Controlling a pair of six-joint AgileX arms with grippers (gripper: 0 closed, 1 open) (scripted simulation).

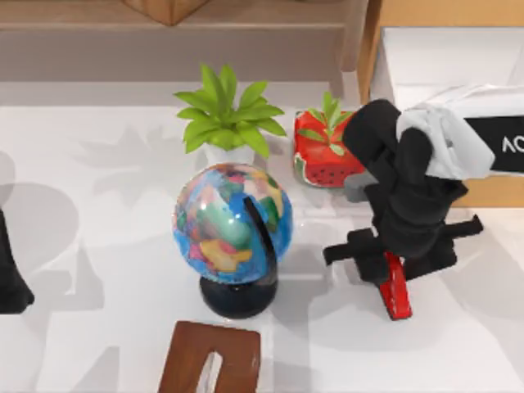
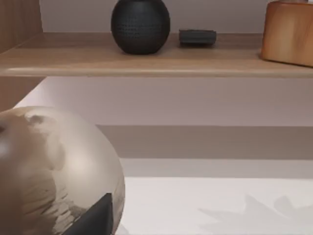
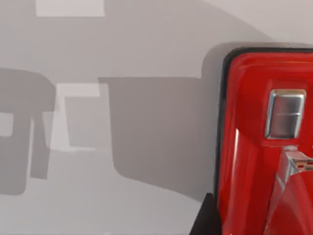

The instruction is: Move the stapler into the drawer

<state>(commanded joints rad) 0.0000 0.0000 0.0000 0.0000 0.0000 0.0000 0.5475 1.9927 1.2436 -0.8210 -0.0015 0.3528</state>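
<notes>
Red stapler (image 1: 395,288) on white table (image 1: 98,327) under right hand (image 1: 391,264), grip unclear.

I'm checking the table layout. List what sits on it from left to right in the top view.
Left gripper at the left edge → brown box → globe → watermelon planter → red stapler under the right gripper. The leafy plant overlaps the globe's span, so it is left out.

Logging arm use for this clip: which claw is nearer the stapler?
Right. The right claw sits directly over the stapler near the table's right side. The left arm is parked at the far left edge, with the globe between it and the stapler.
</notes>
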